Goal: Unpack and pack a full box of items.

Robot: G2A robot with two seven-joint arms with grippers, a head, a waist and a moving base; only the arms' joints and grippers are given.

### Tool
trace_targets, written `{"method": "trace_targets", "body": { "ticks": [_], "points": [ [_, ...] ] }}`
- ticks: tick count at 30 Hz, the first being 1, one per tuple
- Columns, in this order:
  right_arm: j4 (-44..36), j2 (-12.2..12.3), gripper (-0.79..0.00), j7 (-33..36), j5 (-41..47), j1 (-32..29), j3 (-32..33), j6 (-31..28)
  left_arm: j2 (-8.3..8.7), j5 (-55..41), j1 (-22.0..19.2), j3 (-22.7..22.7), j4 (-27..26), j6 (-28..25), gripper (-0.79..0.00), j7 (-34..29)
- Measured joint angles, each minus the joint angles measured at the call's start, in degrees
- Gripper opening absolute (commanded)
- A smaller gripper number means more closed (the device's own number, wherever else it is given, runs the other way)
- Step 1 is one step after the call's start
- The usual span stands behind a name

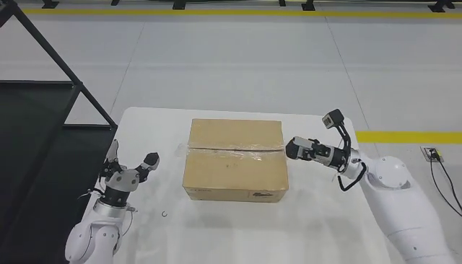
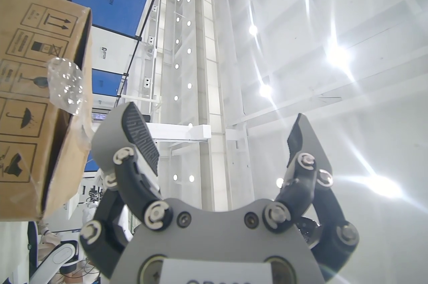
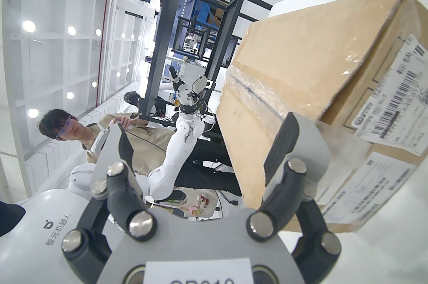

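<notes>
A brown cardboard box (image 1: 235, 159) lies in the middle of the white table (image 1: 317, 221). Its top flaps are down and clear tape runs along the seam. My left gripper (image 1: 130, 164) is off the box's left end, apart from it, pointing upward and open with nothing in it. The left wrist view has that gripper (image 2: 214, 121) against the ceiling, with the box's printed end (image 2: 36, 91) beside it. My right gripper (image 1: 292, 148) is close to the box's right end. It is open (image 3: 204, 131) and holds nothing, one finger (image 3: 284, 145) near the labelled end of the box (image 3: 301, 71).
A small dark ring-like item (image 1: 165, 214) lies on the table near its front left. A black metal frame (image 1: 43, 55) stands beyond the table's left edge. There is free table surface in front of the box and to its right.
</notes>
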Motion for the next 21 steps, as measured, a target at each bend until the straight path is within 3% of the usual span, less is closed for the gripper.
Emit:
{"method": "trace_targets", "body": {
  "ticks": [10, 21],
  "points": [
    [6.59, -0.86, 0.0, 1.31, 1.67, 3.41, -2.5, 0.54, 0.07, 0.92, -0.76, 0.24, 0.29, 0.32, 0.0, 1.83],
    [14.0, -2.39, 0.0, 2.16, 2.04, 7.88, -6.13, -0.18, -0.2, 3.81, -3.95, 2.97, 4.06, 0.51, 0.0, 7.14]
  ]
}}
